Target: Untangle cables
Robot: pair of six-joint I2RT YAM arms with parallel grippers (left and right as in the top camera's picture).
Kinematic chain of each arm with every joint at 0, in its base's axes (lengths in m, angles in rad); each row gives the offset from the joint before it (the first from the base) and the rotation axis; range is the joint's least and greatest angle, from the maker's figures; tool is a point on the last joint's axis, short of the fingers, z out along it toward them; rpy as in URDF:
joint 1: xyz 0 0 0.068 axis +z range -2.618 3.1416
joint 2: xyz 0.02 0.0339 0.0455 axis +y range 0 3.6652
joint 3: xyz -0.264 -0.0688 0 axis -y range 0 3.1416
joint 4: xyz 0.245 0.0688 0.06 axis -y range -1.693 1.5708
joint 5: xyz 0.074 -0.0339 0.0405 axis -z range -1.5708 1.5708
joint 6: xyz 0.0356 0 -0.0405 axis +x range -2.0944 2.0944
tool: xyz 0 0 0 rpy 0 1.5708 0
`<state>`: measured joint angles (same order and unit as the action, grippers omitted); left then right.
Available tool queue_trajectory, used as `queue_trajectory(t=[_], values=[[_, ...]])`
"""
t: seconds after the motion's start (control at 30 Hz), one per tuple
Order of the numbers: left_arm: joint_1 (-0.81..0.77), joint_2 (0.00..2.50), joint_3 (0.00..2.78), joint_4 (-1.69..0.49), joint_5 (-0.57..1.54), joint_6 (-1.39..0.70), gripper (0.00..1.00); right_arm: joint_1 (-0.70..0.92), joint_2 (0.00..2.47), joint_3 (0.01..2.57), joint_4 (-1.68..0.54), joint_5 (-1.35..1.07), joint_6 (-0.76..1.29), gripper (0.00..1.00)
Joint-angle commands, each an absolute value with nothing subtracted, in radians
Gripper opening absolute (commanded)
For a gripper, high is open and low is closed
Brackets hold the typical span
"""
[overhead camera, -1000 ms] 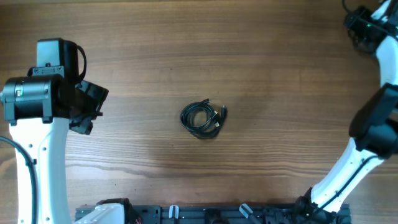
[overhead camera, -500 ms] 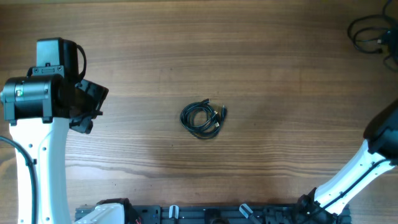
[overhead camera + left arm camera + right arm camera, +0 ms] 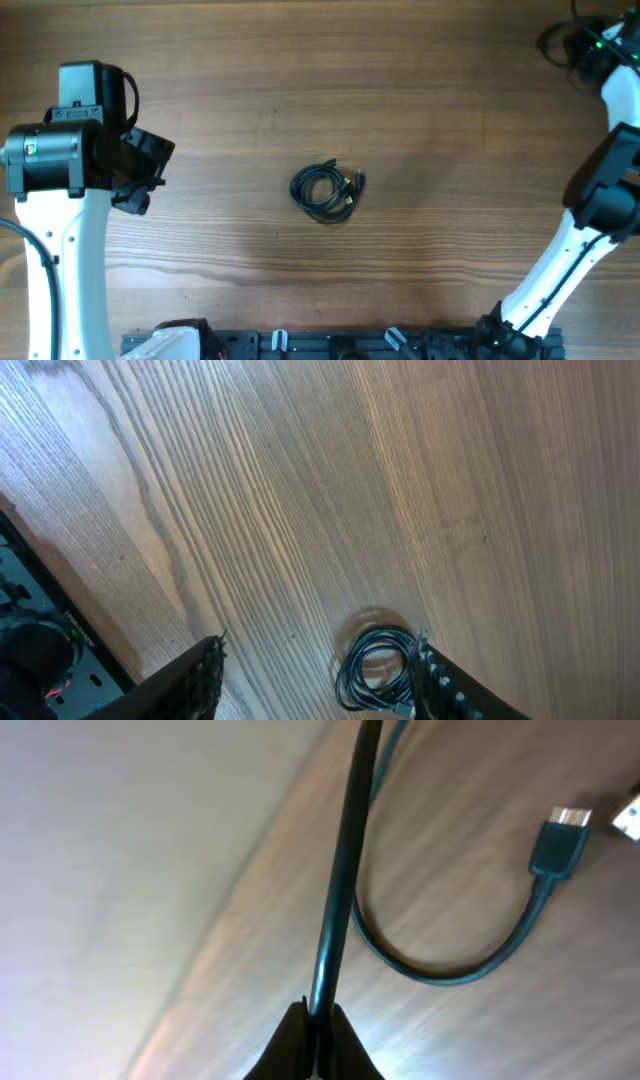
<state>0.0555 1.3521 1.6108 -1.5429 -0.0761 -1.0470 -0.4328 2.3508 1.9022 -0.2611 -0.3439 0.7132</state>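
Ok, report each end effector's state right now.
Left end effector: open, holding nothing.
Right end effector: closed, pinching a thin black cable.

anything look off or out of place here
One thing: a dark cable is at the far right corner of the table, well apart from the coiled bundle in the middle, and it is pinched in the shut right gripper. Nothing looks damaged or spilled.
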Motion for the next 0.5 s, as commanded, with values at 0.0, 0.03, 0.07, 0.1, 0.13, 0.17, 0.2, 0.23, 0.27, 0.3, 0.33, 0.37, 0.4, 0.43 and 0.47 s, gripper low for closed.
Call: queue_trajectory(t=[0.0, 0.03, 0.07, 0.1, 0.13, 0.17, 0.2, 0.23, 0.27, 0.3, 0.33, 0.37, 0.4, 0.43, 0.47], values=[[0.063, 1.358, 1.606, -1.541, -0.067, -1.028, 0.61, -0.398, 2.367, 1.906, -0.227, -0.376, 0.816, 0.06], [0.063, 1.358, 1.606, -1.541, -0.067, -1.027, 0.61, -0.395, 2.367, 1.906, -0.229, -0.376, 0.815, 0.12], [0.063, 1.358, 1.606, -1.541, -0.067, -1.027, 0.62, -0.396, 2.367, 1.906, -0.238, -0.376, 0.813, 0.37], [0.063, 1.358, 1.606, -1.541, -0.067, -1.027, 0.62, -0.396, 2.367, 1.906, -0.248, -0.376, 0.807, 0.72], [0.063, 1.358, 1.606, -1.541, -0.067, -1.027, 0.62, -0.4, 2.365, 1.906, -0.265, -0.379, 0.784, 0.95], [0.063, 1.358, 1.606, -1.541, -0.067, -1.027, 0.62, -0.404, 2.362, 1.906, -0.282, -0.379, 0.763, 1.0], [0.063, 1.358, 1.606, -1.542, -0.067, -1.027, 0.62, -0.41, 2.355, 1.906, -0.308, -0.375, 0.742, 0.99], [0.063, 1.358, 1.606, -1.544, -0.067, -1.027, 0.62, -0.419, 2.34, 1.906, -0.343, -0.369, 0.717, 0.99], [0.063, 1.358, 1.606, -1.545, -0.067, -1.024, 0.63, -0.428, 2.323, 1.906, -0.373, -0.357, 0.703, 1.0], [0.063, 1.358, 1.606, -1.545, -0.068, -1.024, 0.63, -0.44, 2.298, 1.906, -0.404, -0.353, 0.686, 1.0], [0.063, 1.358, 1.606, -1.545, -0.067, -1.024, 0.64, -0.454, 2.267, 1.906, -0.444, -0.353, 0.672, 0.99], [0.063, 1.358, 1.606, -1.545, -0.067, -1.024, 0.65, -0.472, 2.223, 1.906, -0.494, -0.372, 0.649, 1.0], [0.063, 1.358, 1.605, -1.545, -0.064, -1.023, 0.65, -0.487, 2.187, 1.906, -0.541, -0.403, 0.628, 0.99], [0.063, 1.358, 1.602, -1.545, -0.052, -1.012, 0.68, -0.504, 2.148, 1.906, -0.597, -0.441, 0.622, 1.0], [0.063, 1.359, 1.6, -1.54, -0.028, -0.973, 0.68, -0.518, 2.114, 1.906, -0.647, -0.474, 0.607, 0.99]])
